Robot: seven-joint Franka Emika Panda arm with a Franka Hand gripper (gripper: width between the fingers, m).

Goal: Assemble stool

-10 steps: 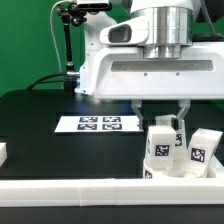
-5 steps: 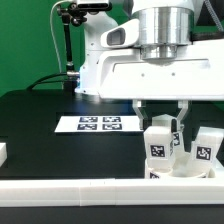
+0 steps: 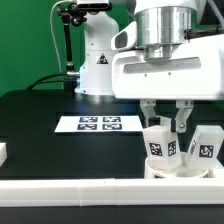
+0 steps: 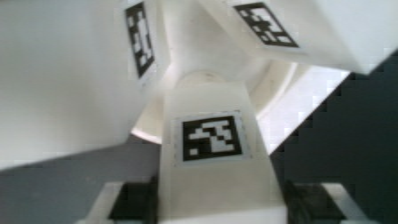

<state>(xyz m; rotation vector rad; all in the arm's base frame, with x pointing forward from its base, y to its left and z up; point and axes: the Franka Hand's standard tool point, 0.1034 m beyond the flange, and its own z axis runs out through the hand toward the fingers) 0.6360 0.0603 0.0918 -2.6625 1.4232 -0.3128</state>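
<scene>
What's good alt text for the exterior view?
The gripper is shut on a white tagged leg, held upright over the round seat near the front rail. Another leg stands to the exterior view's right; the marker board lies on the black table.

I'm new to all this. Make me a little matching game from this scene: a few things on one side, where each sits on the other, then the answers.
Things:
1. hand
2. marker board
3. front rail
4. second leg

Places:
A. flat on the black table, at the middle
B. along the near edge
C. shut on an upright stool leg
D. standing at the exterior view's right, ungripped

Pairs: 1-C, 2-A, 3-B, 4-D
</scene>
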